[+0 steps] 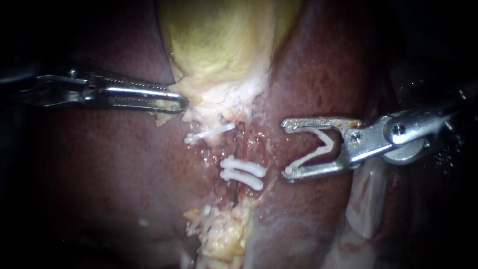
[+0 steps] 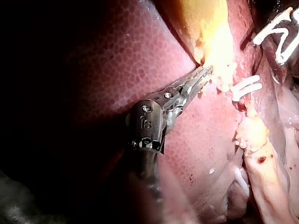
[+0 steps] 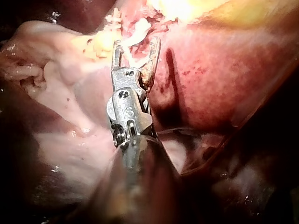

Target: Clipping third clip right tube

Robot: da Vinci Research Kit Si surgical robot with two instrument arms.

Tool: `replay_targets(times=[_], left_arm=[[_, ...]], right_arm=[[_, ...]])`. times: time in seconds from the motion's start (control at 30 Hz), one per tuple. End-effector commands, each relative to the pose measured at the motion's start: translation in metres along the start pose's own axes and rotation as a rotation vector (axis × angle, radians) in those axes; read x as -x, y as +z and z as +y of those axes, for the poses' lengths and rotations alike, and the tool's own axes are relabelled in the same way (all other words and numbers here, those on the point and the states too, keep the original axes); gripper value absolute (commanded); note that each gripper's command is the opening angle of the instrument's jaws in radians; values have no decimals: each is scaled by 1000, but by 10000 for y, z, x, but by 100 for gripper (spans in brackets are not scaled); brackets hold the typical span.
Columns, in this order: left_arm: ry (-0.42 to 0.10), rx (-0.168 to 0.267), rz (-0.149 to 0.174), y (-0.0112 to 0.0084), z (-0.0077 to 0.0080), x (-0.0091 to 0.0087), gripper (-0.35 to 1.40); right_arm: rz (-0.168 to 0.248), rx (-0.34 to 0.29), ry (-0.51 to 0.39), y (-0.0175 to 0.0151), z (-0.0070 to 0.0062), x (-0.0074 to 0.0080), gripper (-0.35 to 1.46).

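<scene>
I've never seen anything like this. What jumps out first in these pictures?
Probably the right instrument, coming in from the right with an open white clip loaded at its tip, just beside two closed clips sitting side by side on the tissue at the centre. Above them lies the yellow-green gallbladder on dark red liver, where the left instrument touches the pale tissue at its lower edge.

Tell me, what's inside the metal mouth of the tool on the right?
A bent white clip sits between the right instrument's jaws, touching both. Nothing else is inside. The liver shows behind; the jaws cover what lies under them.
</scene>
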Motion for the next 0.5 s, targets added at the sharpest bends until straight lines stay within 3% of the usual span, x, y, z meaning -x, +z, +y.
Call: replay_targets(times=[0.03, 0.13, 0.27, 0.4, 0.5], left_arm=[[0, 1, 0, -1, 0, 0, -35], [-2, 7, -2, -10, 2, -4, -35], [-10, -6, 0, -39, 4, -19, -35], [-21, -23, 25, -73, 8, -32, -35], [-17, -29, 33, -86, 10, -42, -35]], right_arm=[[0, 0, 0, 0, 0, 0, 50], [0, 0, 0, 0, 0, 0, 50], [0, 0, 0, 0, 0, 0, 50], [1, -3, 6, 0, 0, -1, 50], [1, -3, 6, 1, -1, -1, 50]])
